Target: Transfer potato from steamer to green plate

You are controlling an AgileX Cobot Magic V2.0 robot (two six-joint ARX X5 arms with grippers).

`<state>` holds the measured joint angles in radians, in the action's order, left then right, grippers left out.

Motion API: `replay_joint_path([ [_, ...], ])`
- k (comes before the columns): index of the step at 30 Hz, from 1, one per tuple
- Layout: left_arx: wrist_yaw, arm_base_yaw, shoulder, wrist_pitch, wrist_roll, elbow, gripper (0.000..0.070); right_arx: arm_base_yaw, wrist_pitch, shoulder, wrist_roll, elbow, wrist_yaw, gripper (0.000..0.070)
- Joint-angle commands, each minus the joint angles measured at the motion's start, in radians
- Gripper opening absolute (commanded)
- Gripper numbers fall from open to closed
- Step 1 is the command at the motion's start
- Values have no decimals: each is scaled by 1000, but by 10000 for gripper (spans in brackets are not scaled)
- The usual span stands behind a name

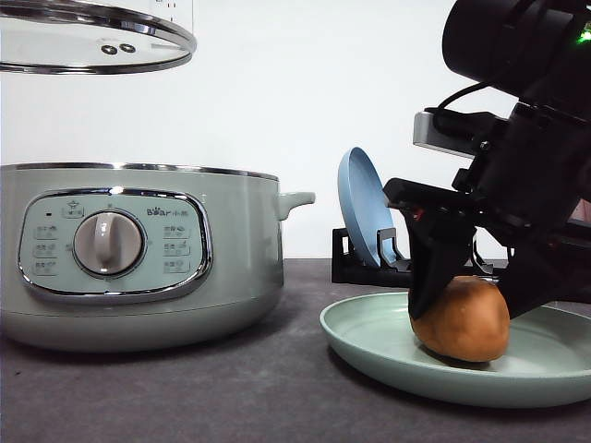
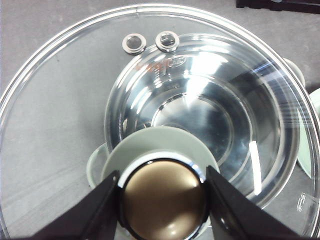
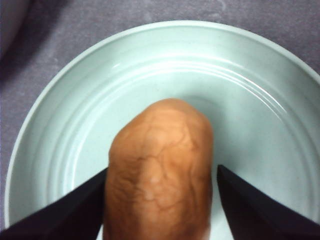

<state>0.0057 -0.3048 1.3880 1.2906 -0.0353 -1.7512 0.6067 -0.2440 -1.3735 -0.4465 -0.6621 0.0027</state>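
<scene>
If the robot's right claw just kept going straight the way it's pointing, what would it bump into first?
The right gripper points down with the potato between its fingers, so the potato, then the green plate just under it. Whether the fingers still touch the potato is unclear.

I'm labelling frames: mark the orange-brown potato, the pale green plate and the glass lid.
Orange-brown potato (image 1: 462, 320): front view, its side.
Pale green plate (image 1: 369, 337): front view, bare left floor.
Glass lid (image 1: 92, 41): front view, its underside.

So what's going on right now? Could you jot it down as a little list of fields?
potato: resting on the green plate
right gripper: jaws either side of the potato, a slight gap on one side
left gripper: clamped on the glass lid's knob
glass lid: held above the steamer
steamer: open
blue plate: upright in a rack behind
</scene>
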Motion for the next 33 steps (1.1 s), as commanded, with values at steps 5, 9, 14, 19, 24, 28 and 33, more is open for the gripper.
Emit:
replay_joint_path([
  [5, 32, -31, -9, -33, 2, -42, 1, 6, 4, -6, -10, -7, 6, 595],
  [9, 47, -56, 1, -34, 2, -42, 1, 5, 4, 34, -6, -8, 8, 630],
  [14, 47, -81, 43, -36, 2, -42, 1, 5, 3, 127, 6, -8, 18, 630],
  [19, 47, -100, 94, -61, 2, -42, 1, 5, -20, 254, 15, -8, 24, 630],
  [24, 47, -116, 142, -96, 2, -42, 1, 5, -48, 372, 21, -8, 24, 630],
  [28, 46, -122, 182, -111, 1, -42, 2, 5, -67, 445, 21, -8, 25, 630],
  [33, 46, -121, 226, -116, -6, -42, 2, 5, -78, 508, 21, -8, 25, 629],
])
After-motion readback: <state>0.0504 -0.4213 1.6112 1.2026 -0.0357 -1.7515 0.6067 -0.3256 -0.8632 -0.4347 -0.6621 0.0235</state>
